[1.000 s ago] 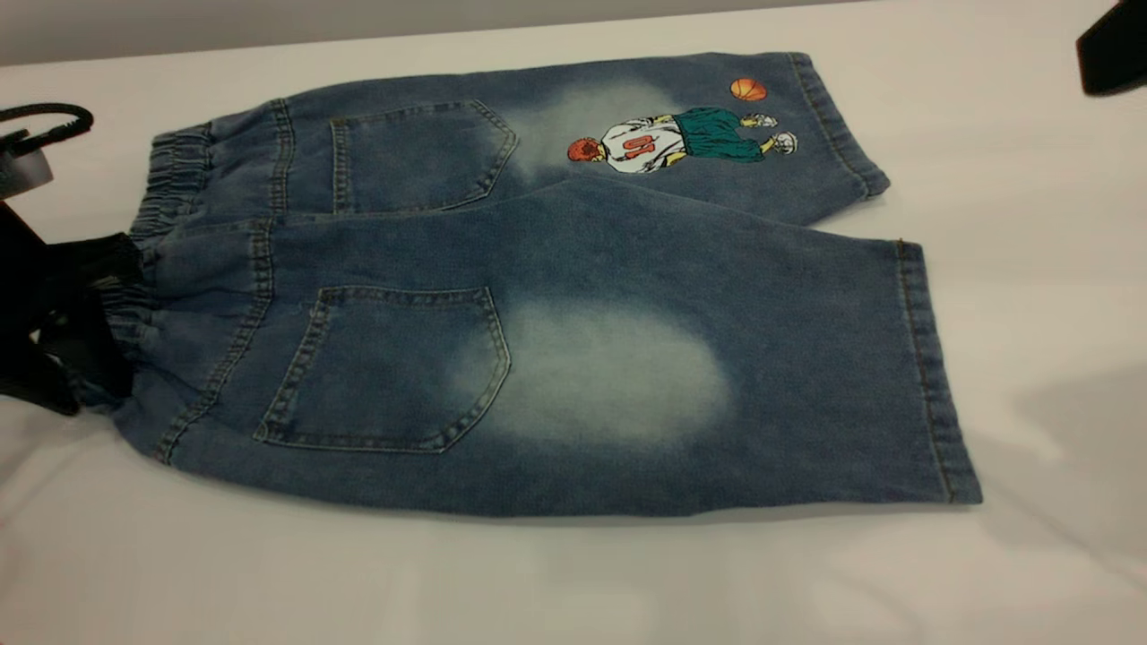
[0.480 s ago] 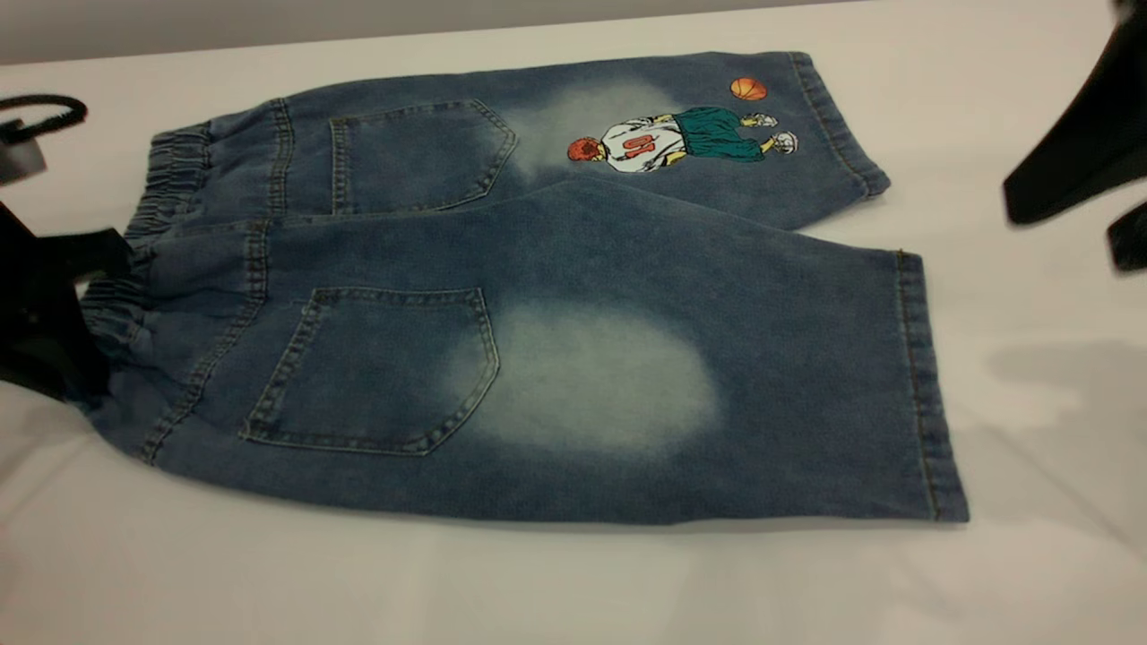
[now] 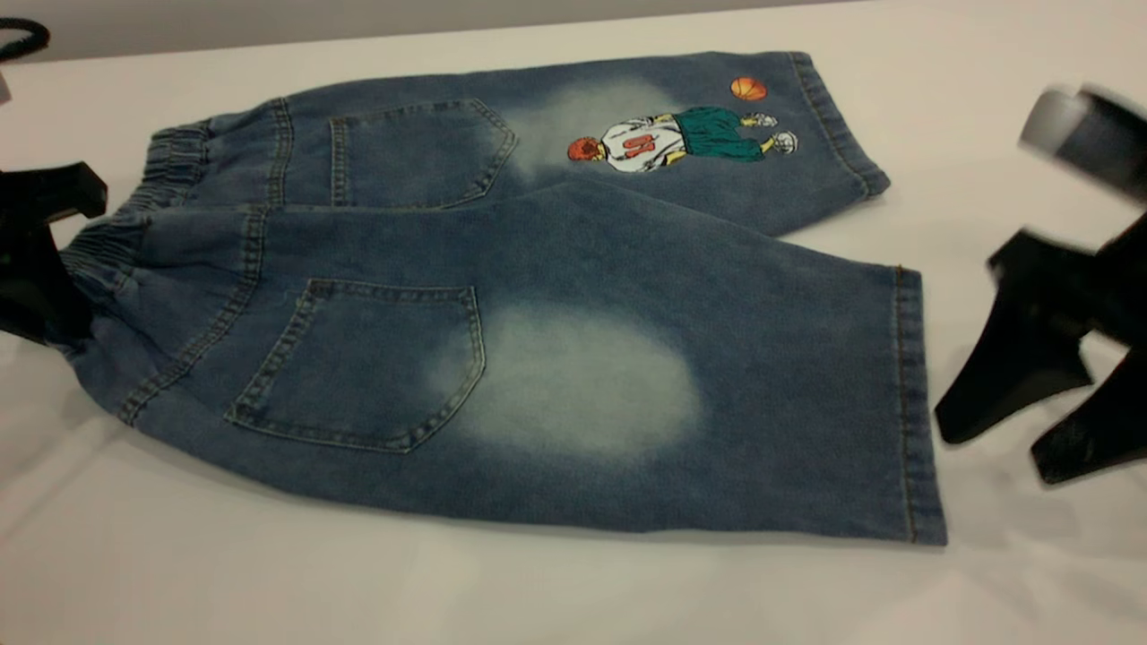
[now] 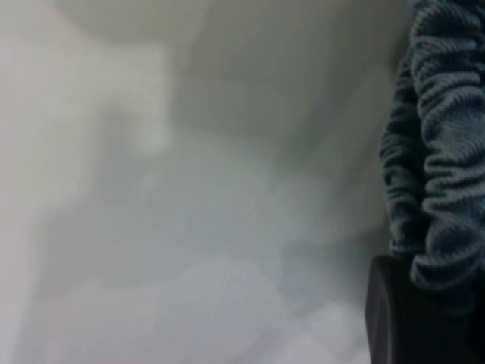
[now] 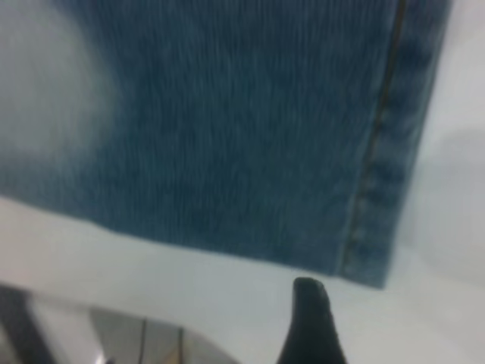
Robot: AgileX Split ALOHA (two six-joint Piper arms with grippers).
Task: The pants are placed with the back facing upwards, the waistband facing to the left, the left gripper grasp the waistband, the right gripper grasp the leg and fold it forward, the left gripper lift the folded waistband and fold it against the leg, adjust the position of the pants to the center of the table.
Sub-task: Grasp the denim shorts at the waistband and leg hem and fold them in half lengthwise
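Blue denim pants (image 3: 573, 260) lie flat, back pockets up, with the elastic waistband (image 3: 107, 246) at the left. My left gripper (image 3: 49, 269) sits at the picture's left edge, shut on the near half of the waistband. In the left wrist view the gathered waistband (image 4: 439, 152) runs down into a black finger (image 4: 394, 318). My right gripper (image 3: 996, 451) hangs open just right of the near leg's hem (image 3: 914, 403), with nothing between its fingers. The right wrist view shows that hem (image 5: 379, 152) and one black fingertip (image 5: 309, 303) over the white table.
The white table (image 3: 573, 591) extends around the pants on all sides. The far leg carries a basketball-player print (image 3: 672, 139) and an orange ball (image 3: 748, 88). A black cable loop (image 3: 22, 36) shows at the top left.
The left gripper has drawn the near waistband corner leftward, stretching the near side of the pants. The right gripper came down from the upper right to beside the near leg's hem.
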